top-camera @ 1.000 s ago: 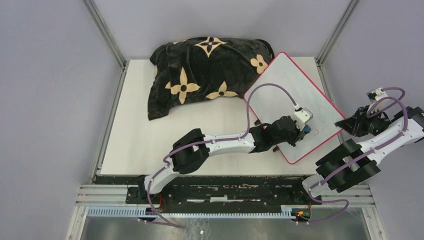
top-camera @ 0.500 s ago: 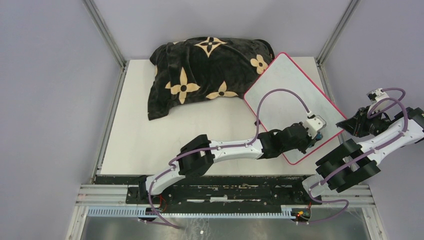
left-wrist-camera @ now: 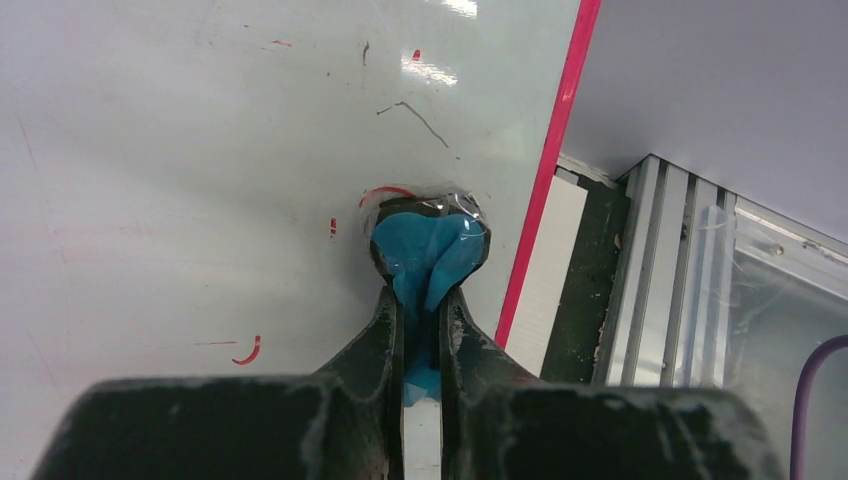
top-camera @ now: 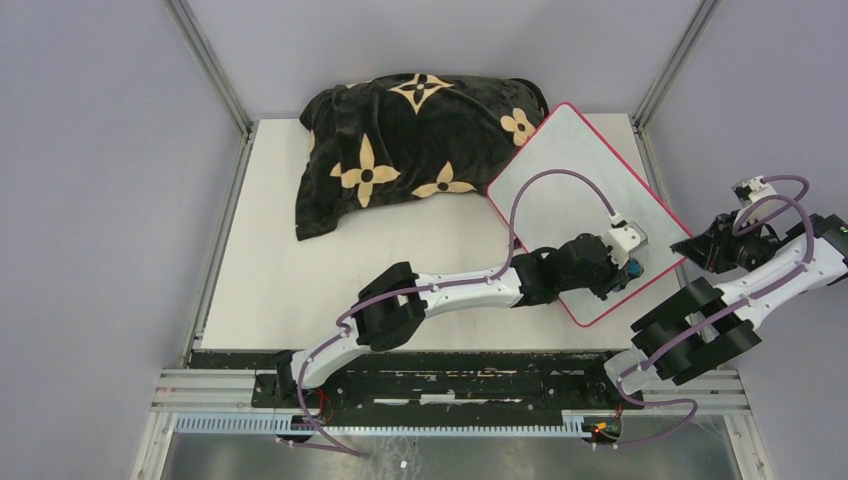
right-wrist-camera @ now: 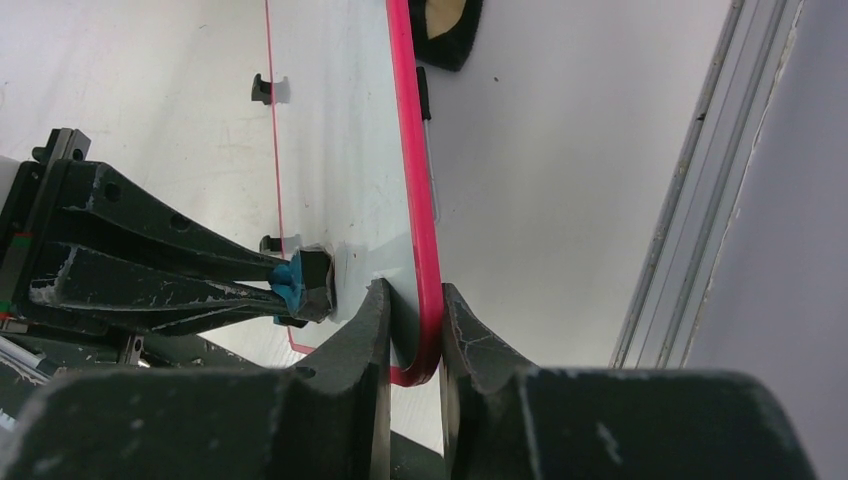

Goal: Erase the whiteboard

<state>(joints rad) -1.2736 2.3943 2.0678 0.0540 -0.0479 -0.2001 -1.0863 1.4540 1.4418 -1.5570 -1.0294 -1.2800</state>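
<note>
The whiteboard (top-camera: 570,180) lies tilted at the table's right, white with a red-pink rim. In the left wrist view its surface (left-wrist-camera: 180,150) bears small red marks (left-wrist-camera: 247,352). My left gripper (top-camera: 630,270) is shut on a blue wiping piece (left-wrist-camera: 428,250) and presses it on the board near the red rim (left-wrist-camera: 545,200). My right gripper (top-camera: 692,248) is shut on the board's right edge. The right wrist view shows its jaws (right-wrist-camera: 415,305) either side of the red rim (right-wrist-camera: 412,150), with the blue piece (right-wrist-camera: 287,283) close by on the left.
A black pillow with tan flowers (top-camera: 400,140) lies at the back, touching the board's far corner. Metal frame rails (left-wrist-camera: 660,290) run just past the board's near edge. Grey walls and posts (top-camera: 672,60) enclose the table.
My left gripper has slid the blue piece rightward across the board toward its near right rim. The right gripper has kept its hold on the board's edge.
</note>
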